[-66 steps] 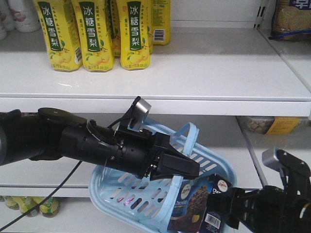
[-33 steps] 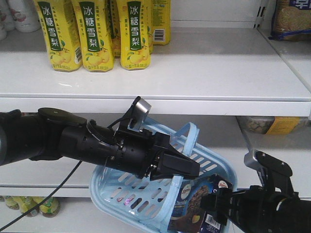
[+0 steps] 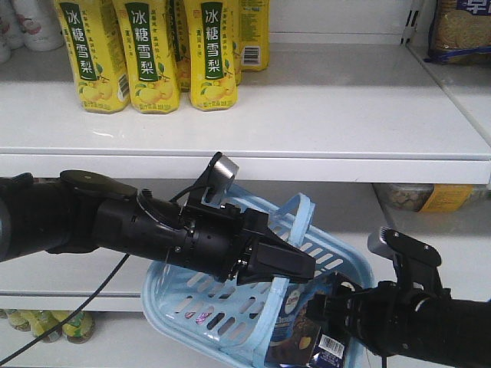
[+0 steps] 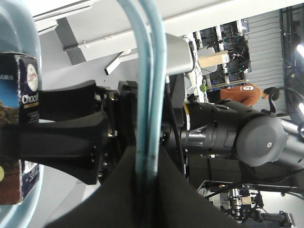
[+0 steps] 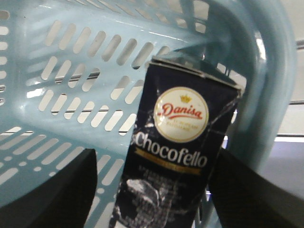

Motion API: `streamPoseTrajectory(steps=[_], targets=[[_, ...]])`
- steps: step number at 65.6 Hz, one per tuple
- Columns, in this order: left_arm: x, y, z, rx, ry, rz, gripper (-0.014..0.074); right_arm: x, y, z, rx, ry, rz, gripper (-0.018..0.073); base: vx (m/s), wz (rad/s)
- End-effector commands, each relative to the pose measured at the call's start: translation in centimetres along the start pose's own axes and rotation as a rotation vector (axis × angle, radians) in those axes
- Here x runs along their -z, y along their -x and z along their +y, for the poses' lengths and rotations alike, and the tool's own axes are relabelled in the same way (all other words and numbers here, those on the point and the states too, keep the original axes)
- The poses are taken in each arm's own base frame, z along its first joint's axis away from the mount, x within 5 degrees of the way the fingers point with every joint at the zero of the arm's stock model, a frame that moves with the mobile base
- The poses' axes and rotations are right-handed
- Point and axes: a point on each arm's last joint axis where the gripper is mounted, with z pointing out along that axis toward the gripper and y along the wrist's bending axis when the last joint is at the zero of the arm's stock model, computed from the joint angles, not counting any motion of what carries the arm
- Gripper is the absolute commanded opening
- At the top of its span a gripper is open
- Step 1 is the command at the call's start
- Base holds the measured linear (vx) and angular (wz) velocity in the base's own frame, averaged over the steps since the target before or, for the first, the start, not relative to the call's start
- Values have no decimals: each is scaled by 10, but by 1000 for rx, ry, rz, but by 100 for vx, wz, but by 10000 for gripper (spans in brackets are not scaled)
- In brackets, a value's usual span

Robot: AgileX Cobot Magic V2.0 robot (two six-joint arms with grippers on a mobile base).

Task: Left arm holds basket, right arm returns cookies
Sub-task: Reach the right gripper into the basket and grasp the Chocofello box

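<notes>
**Now the right hand straddles the cookies in the basket**

Right, the left arm [image 3: 115, 222] reaches in from the left of the front view. Its left hand [image 3: 301, 268] is clamped on the basket's loop handles [image 3: 301, 208]. The wrist camera shows both thin blue loops running straight down into the black wedge.

The basket [image 3: 192, 303] hangs tilted in front of the lower shelving, its slotted wall facing us.

Low on the right is the right arm [image 3: 437, 326], with the right hand [image 3: 337, 310] pushed in over the basket's rim.

Inside stand the cookies [image 5: 178, 142], a dark navy "Chocofello" carton with the round Danisa badge. It is on end, a touch tilted, against the slotted wall in a rounded corner.

The black fingers [image 5: 52, 190] are spread, one on each side of the box. Blue basket shows between this finger and the carton, so that hand is not squeezing anything.

Up top, yellow drink cartons line the white shelf [image 3: 330, 107].
</notes>
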Motion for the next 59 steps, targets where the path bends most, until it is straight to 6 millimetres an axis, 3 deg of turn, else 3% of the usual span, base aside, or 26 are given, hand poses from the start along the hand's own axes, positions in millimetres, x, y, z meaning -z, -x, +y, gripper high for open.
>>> streamPoseTrajectory(steps=[1,12,29,45,59], targets=[[13,19,-34,-29,-115,-163,-3,-1,18,13,43,25,-49,473,0,0],[13,19,-34,-29,-115,-163,-3,-19,24,16,42,1,6,472,0,0],[13,19,-34,-29,-115,-163,-3,-46,17,3,28,-77,90,423,0,0],[13,19,-34,-29,-115,-163,-3,-51,16,1,25,-90,101,258,0,0],[13,19,-34,-29,-115,-163,-3,-40,19,6,32,-59,67,112,0,0]])
